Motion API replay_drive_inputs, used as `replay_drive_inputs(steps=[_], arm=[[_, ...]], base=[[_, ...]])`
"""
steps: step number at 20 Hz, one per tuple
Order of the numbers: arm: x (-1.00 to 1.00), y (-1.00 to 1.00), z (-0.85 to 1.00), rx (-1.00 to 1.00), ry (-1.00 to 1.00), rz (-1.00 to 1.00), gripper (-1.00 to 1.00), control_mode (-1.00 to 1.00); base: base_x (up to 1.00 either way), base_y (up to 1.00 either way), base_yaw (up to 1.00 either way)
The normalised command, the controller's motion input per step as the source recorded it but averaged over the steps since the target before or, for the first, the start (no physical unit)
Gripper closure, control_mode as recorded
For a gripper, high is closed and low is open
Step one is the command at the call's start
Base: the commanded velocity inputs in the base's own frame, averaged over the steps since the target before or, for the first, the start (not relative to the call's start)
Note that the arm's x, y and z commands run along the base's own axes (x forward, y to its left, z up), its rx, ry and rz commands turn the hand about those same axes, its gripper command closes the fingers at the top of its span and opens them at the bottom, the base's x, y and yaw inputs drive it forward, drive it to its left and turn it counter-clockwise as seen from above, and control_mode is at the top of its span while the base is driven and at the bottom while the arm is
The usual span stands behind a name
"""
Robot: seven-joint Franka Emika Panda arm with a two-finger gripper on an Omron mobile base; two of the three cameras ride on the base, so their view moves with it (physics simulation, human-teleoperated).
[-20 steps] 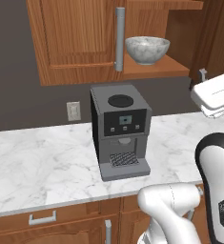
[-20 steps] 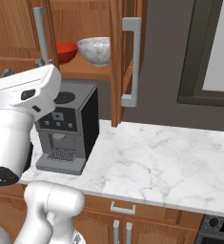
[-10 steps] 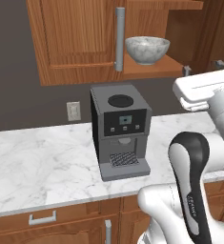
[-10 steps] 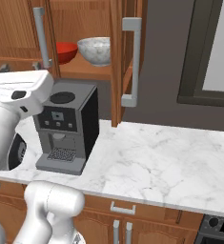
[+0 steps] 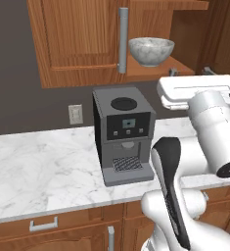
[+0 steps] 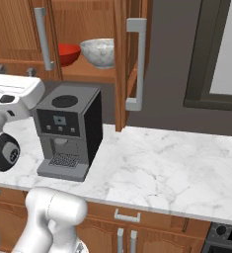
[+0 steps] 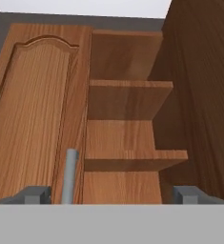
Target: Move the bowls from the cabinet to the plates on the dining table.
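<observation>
1. Two finger tips, one (image 7: 37, 194) at each bottom corner of the hand view, sit about as wide apart as they go, with nothing between them. So the gripper (image 7: 111, 195) is open and empty, looking at the cabinet (image 7: 127, 102) shelves and the closed left door (image 7: 35, 114) with its grey bar handle (image 7: 69, 174).

2. Both bowls are on the cabinet's lowest shelf, so nothing has been moved yet. The marbled bowl (image 6: 98, 52) sits nearer the open side and the red bowl (image 6: 68, 53) is just beside it, tucked further in behind the left door's handle (image 6: 43, 37). From the left base camera the marbled bowl (image 5: 151, 50) shows just right of that handle.

3. By the look of it the whole job is still ahead: grab a bowl, drive to the dining table, set it on a plate, then repeat. No plates or dining table are in sight from here.

4. Stuff around: a grey coffee machine (image 5: 124, 133) stands on the marble counter (image 5: 43, 171) right under the shelf, so any low approach risks clipping it. The open right door (image 6: 132, 59) with its handle (image 6: 137, 64) juts out beside the opening and narrows the way in.

5. The red bowl looks trickier, half hidden by the closed door; the marbled one seems the easier first pick.
</observation>
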Motion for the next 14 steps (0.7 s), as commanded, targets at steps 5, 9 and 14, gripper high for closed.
replay_drive_inputs(steps=[5,9,14], arm=[[0.30,0.22,-0.13,0.01,0.00,-0.05,-1.00,-1.00],[0.36,0.18,-0.12,-0.01,0.04,-0.02,-1.00,-1.00],[0.37,0.11,-0.11,-0.02,0.09,-0.02,-1.00,-1.00]], base=[[0.00,0.00,0.00],[0.00,0.00,0.00],[0.00,0.00,0.00]])
